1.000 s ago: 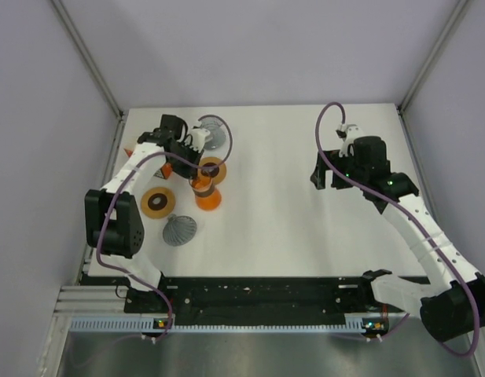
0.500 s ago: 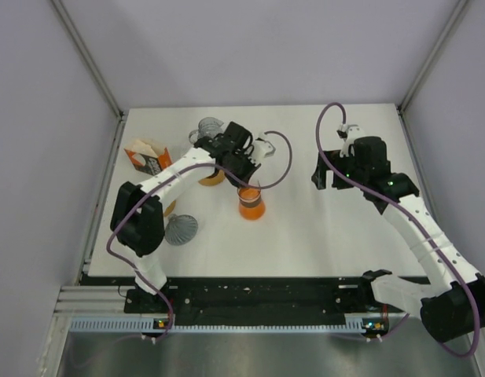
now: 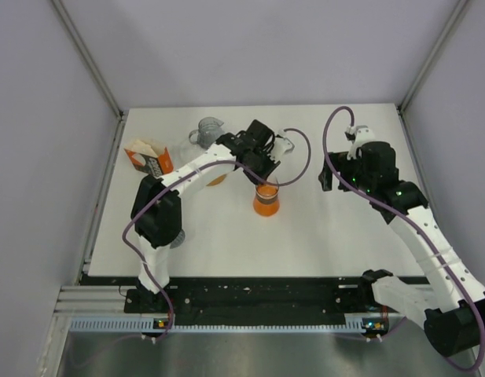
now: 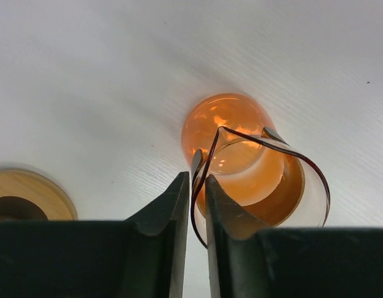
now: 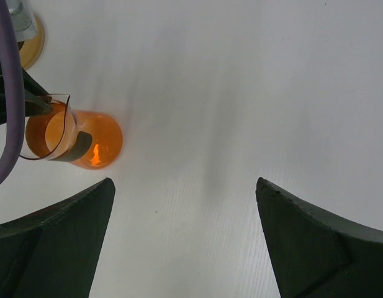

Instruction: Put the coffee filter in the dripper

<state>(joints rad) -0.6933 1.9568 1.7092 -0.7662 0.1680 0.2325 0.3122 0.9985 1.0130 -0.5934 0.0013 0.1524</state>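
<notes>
Our left gripper [image 4: 196, 180] pinches the thin dark rim of the orange glass carafe [image 4: 228, 124], which is translucent, round-bottomed and spouted, one finger inside it. Our right gripper [image 5: 184, 183] is spread wide, the carafe ahead and left of its fingers.

Bare desk [image 3: 321, 236] spans the lower centre and the gap right of the carafe [image 3: 266, 201]. Upper left, the left arm [image 3: 191, 169], box [image 3: 148, 158] and glass [image 3: 210, 128] block passage.

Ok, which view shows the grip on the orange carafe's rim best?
Left wrist: the orange carafe sits near the centre and the left jaws visibly pinch its rim. Top external shows it small, rim partly covered. Right wrist shows it at the left edge, the grip mostly cut off.
</notes>
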